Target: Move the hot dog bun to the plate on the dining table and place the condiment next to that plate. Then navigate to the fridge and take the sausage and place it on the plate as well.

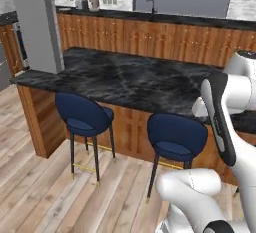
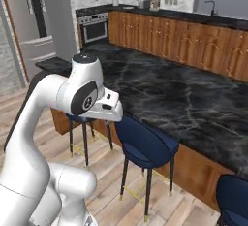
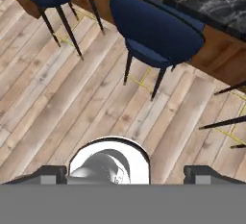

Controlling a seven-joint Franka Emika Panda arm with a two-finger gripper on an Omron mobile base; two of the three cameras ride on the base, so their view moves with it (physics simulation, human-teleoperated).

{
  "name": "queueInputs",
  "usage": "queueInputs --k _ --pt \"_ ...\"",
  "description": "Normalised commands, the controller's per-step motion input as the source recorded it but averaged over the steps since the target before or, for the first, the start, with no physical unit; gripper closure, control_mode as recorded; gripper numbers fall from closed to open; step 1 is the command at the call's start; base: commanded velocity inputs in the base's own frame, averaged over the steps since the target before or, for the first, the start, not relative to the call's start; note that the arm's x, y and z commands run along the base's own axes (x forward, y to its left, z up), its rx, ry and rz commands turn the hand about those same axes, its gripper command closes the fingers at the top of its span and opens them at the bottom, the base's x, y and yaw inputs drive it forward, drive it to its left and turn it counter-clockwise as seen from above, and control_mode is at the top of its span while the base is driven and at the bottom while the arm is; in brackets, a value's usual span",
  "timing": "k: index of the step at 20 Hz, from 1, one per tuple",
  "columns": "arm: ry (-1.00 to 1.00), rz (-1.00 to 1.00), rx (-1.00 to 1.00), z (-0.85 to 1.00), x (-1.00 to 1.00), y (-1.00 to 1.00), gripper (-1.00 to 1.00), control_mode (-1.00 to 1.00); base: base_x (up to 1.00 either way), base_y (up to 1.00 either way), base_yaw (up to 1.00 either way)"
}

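Jaws apart, holding nothing, aimed at the floor beside a blue stool; dark worktop bare along its near edge; bun's whereabouts unknown; judged light, soft, crushable, so grip its sides gently.

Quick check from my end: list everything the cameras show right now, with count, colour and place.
island counter: one, black marble top on brown wood, ahead of the arm
stools: at least three, dark blue, dark legs, along the island's near side
back cabinets: one run, brown wood with dark top, along the far wall
faucet: one, dark, on the back counter
fridge: one, grey, far left of the right base view
oven: one, steel, beside the fridge
small appliances: a few, too small to name, on the back counter
floor: light wood planks
arm: one, white, folded near the island
gripper: two dark tips, apart, nothing between, aimed at the floor
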Motion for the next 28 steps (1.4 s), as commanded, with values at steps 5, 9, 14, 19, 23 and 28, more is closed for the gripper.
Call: queueInputs --k 5,9,14,19,23,28 --pt "0.0 0.0 0.0 0.0 0.0 0.0 -1.0 1.0 -0.06 1.0 0.66" --pt "0.0 0.0 0.0 0.0 0.0 0.0 -1.0 1.0 0.4 1.0 0.44" --pt "0.0 0.0 0.0 0.0 0.0 0.0 -1.0 1.0 0.98 1.0 0.16" --pt "0.0 0.0 0.0 0.0 0.0 0.0 -1.0 1.0 1.0 1.0 0.06" --pt "0.0 0.0 0.0 0.0 0.0 0.0 -1.0 1.0 1.0 1.0 0.02" --pt "0.0 0.0 0.0 0.0 0.0 0.0 -1.0 1.0 1.0 1.0 0.0"
